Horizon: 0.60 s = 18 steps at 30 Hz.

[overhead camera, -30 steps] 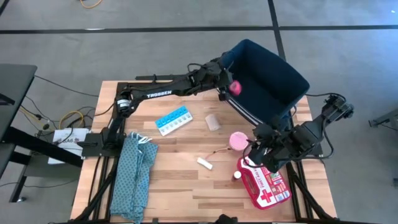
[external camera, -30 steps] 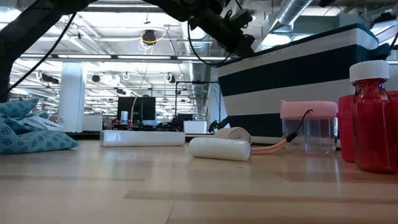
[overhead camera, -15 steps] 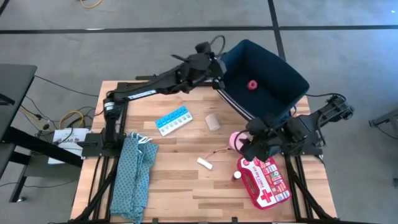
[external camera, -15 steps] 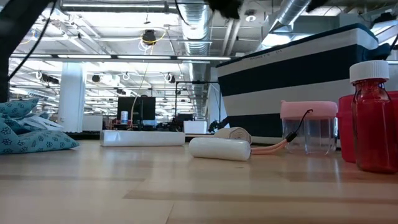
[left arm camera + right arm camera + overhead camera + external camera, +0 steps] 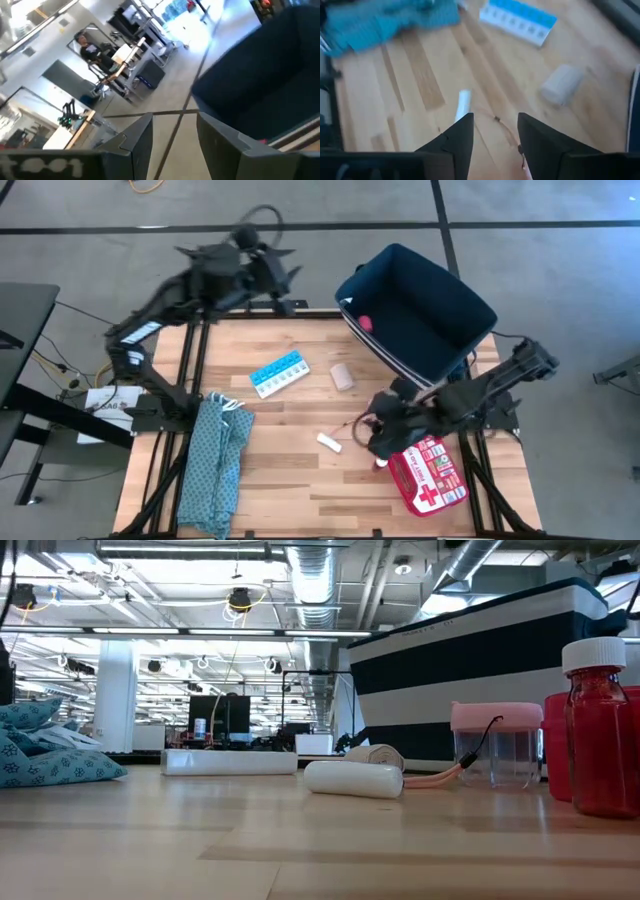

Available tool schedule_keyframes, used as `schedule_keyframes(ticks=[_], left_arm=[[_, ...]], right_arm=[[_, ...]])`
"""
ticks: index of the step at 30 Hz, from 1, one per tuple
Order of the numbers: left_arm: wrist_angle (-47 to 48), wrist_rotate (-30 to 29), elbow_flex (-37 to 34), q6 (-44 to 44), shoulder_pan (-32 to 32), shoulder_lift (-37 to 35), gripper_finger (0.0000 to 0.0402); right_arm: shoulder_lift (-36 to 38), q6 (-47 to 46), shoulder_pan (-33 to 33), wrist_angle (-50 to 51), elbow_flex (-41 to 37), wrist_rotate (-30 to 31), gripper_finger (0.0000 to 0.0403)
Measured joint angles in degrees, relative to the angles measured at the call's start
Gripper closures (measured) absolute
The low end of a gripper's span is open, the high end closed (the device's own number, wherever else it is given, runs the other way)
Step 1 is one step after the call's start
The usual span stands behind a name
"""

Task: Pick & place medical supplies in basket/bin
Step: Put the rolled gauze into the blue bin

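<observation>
**Right gripper spread over the table's right side, left gripper spread beyond the far edge**

Right gripper [image 5: 373, 432] hangs over the table [image 5: 290, 490] towards its right edge, between the white stick [image 5: 329, 442] and the first aid pouch [image 5: 430, 480]. Its fingers [image 5: 457, 137] stand apart, with only bare wood and a thin cable [image 5: 504, 131] showing in the gap; nothing is held. From above, the arm hides the pink-topped round container [image 5: 497, 745]. The low view shows the container upright on the wood, untouched, just beside a red bottle with a white cap [image 5: 597, 730].

The left gripper [image 5: 283, 275] is raised beyond the table's far edge, near the bin's left wall. Its fingers [image 5: 137, 142] are also apart and empty.

The navy bin [image 5: 440, 305] sits tilted at the far right corner, its striped base edge facing the table's middle. A small pink item [image 5: 365, 325] lies inside it, against the wall nearest the table's middle.

The rest remain on the wood:
- The light blue pill organizer [image 5: 279, 374] lies at a slant near the middle, towards the far edge.
- The beige bandage roll [image 5: 342, 376] is just to its right, apart from it.
- The white stick lies nearer the front edge.
- The red-and-white pouch lies flat by the near right corner.

A folded teal patterned cloth [image 5: 215, 460] lies along the left edge, down to the near left corner.
</observation>
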State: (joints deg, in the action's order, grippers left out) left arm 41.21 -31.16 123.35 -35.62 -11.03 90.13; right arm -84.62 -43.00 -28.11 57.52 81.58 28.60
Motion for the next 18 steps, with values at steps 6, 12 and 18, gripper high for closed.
schedule_keyframes(ticks=[6, 12, 18], left_arm=[[9.3, 0.8, 0.0, 6.2, -0.5, -5.1, 0.0256], [20.0, 0.9, 0.0, 12.3, -0.5, -7.1, 0.0256], [31.1, 2.2, -0.1, 20.1, -0.5, -7.4, 0.0256]], right_arm=[[-8.5, 0.1, 1.7, -5.6, 0.0, -5.6, 0.0244], [-16.2, 2.9, 2.5, -23.2, 0.0, -6.7, 0.0207], [-22.5, 1.9, 2.9, -27.5, 0.0, -10.3, 0.0184]])
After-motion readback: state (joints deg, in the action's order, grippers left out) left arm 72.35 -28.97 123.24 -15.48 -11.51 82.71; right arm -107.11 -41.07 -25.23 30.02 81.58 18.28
